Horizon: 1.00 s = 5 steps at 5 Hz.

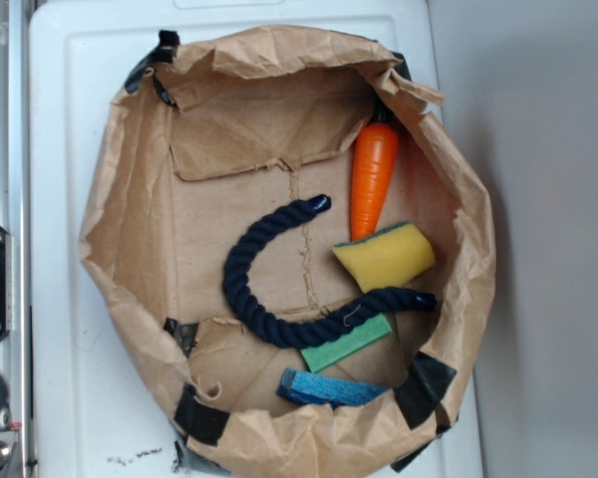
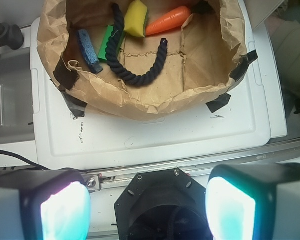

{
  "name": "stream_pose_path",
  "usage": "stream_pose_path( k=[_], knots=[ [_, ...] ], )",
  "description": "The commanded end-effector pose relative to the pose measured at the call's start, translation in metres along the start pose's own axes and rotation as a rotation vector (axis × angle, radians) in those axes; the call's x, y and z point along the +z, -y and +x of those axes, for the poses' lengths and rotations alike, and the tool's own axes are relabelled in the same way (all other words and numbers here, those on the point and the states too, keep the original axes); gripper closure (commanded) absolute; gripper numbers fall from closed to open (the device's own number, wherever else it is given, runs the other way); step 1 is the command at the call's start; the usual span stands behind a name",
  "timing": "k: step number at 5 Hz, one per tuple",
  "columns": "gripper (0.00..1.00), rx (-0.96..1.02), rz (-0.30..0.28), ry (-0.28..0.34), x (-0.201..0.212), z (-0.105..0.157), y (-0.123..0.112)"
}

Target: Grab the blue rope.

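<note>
Both end effector [image 2: 147,205] fingers apart, empty.

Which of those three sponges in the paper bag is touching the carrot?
The yellow sponge: its top edge meets the carrot tip. The green sponge and blue sponge lie farther away.

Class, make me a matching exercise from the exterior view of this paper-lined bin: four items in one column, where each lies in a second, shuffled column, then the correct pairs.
Items
1. blue rope
2. orange carrot
3. yellow sponge
4. blue sponge

Places
A. lowest in the picture, beside the paper wall
B. just below the carrot's tip, above the rope's right end
C. curved like a C across the middle of the floor
D. upper right, pointing downward

Pairs: 1-C, 2-D, 3-B, 4-A
</note>
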<state>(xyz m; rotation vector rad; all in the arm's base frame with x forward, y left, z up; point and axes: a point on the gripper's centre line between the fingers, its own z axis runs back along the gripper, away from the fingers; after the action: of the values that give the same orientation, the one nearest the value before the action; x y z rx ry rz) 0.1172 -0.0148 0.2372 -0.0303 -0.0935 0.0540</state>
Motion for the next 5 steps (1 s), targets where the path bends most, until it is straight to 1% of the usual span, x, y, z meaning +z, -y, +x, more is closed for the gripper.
stream_pose_path(
  k=[1,2,3,4,5],
  knots=[
    [0.00,0.000,0.000,0.000,0.000,0.000,0.000],
    [0.00,0.022,-0.002,-0.011,0.000,0.005,0.001],
    [0.00,0.078,-0.026,-0.017,0.003,0.019,-0.003],
    [0.00,0.091,-0.036,0.001,0.003,0.023,-0.005],
    [0.00,0.084,-0.036,0.021,-0.001,0.036,-0.003]
  ],
)
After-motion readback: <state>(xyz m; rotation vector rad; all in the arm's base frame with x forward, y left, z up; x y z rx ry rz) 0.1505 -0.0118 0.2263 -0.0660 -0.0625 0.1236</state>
